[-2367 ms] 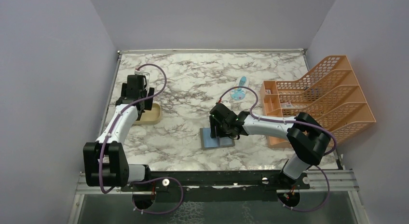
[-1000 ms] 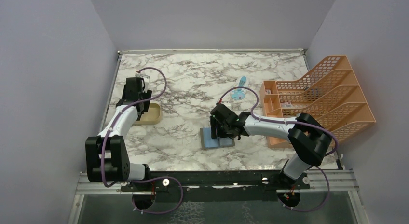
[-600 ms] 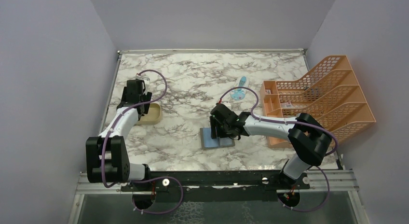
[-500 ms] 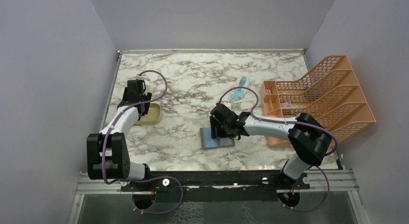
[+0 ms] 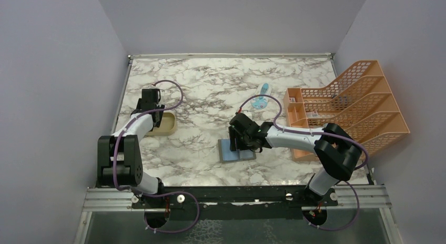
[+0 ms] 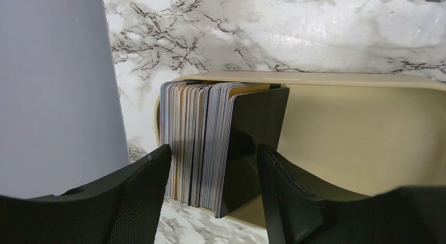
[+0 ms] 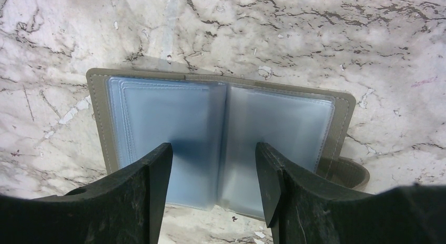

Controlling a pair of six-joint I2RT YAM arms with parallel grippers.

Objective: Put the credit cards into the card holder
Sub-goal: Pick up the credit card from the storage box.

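The credit cards (image 6: 202, 141) stand on edge as a tight stack in the left end of a tan tray (image 6: 368, 128), with a black card (image 6: 255, 123) on the stack's right face. My left gripper (image 6: 213, 162) is open and straddles the stack, one finger on each side and neither pressing on it. From above, the left gripper (image 5: 149, 103) hangs over the tray (image 5: 165, 126). The card holder (image 7: 173, 118) lies flat and open, showing pale blue pockets and its tab at the right. My right gripper (image 7: 213, 160) hovers open just over the card holder (image 5: 236, 152).
An orange mesh file rack (image 5: 352, 104) fills the right side of the table. A blue-and-white packet (image 5: 261, 97) lies behind the right arm. The grey side wall (image 6: 52, 86) stands close to the tray's left end.
My left arm has pulled in and lowered its gripper around the card stack, and its jaws have narrowed markedly. The right arm and the card holder have not moved.
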